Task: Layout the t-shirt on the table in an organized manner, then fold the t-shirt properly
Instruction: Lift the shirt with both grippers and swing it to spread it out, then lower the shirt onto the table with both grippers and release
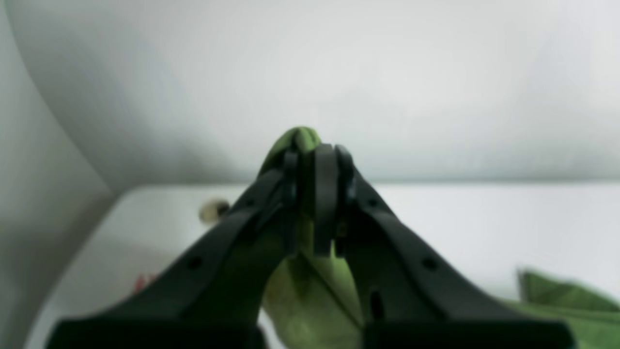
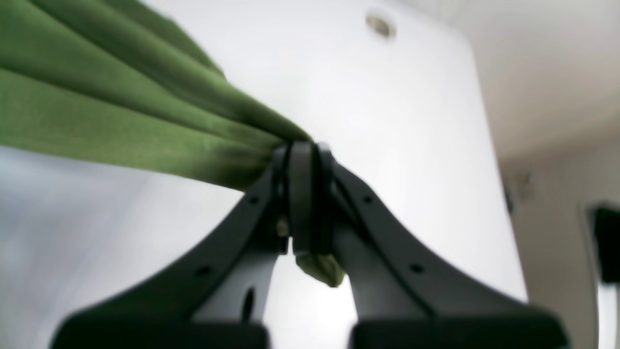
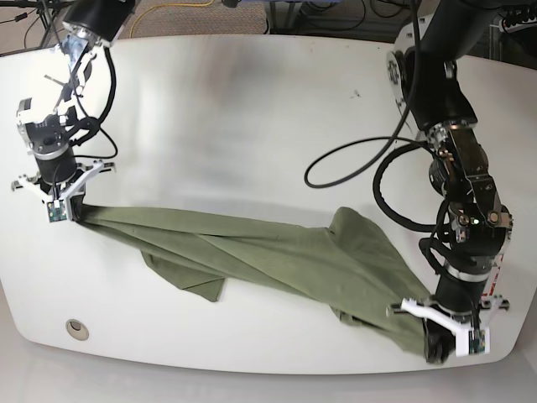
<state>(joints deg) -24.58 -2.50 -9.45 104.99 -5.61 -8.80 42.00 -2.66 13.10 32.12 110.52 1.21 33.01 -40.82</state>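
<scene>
The olive-green t-shirt (image 3: 277, 252) is held stretched in a twisted, bunched band above the white table (image 3: 252, 126), from the left side to the front right corner. My right gripper (image 3: 71, 214) is shut on its left end. In the right wrist view the cloth (image 2: 121, 111) fans away from the shut right gripper (image 2: 302, 150), and a small tuft pokes out below the fingers. My left gripper (image 3: 432, 348) is shut on the other end near the table's front edge. In the left wrist view green fabric (image 1: 310, 295) is pinched in the left gripper (image 1: 315, 155).
A round grommet hole (image 3: 77, 328) sits near the front left corner, and another grommet hole (image 1: 214, 210) shows in the left wrist view. A black cable (image 3: 352, 168) loops over the table by the left arm. The table's front edge runs below the left gripper.
</scene>
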